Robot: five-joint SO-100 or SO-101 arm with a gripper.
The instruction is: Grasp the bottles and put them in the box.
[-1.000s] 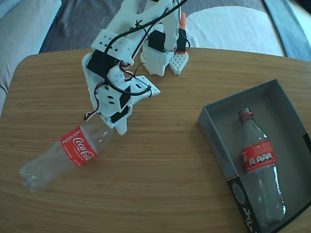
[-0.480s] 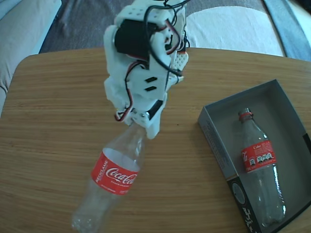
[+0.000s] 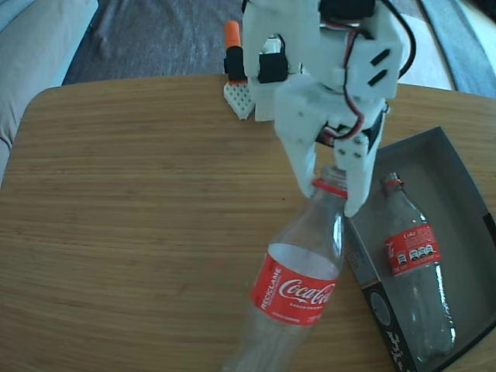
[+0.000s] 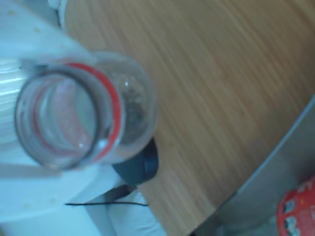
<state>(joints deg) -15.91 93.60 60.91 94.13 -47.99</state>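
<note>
Our gripper (image 3: 333, 184) is clamped on the neck of one bottle (image 3: 298, 287), letting it hang clear of the worktop (image 3: 116, 194) beside the box (image 3: 353, 256), where the other bottle (image 3: 415, 267) lies.

2 bottles (image 3: 298, 287) (image 3: 415, 271), 1 box (image 3: 353, 248)

One bottle (image 3: 298, 287) aloft, another (image 3: 415, 271) boxed (image 3: 341, 203)

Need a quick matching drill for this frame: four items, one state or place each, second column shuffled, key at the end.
1. held bottle
2. second bottle
3. box
4. tool

A. lying inside the box
B. shut on a bottle neck
C. hanging off the table, neck up
D. resting on the table at the right of the fixed view

Pairs: 1-C, 2-A, 3-D, 4-B
</note>
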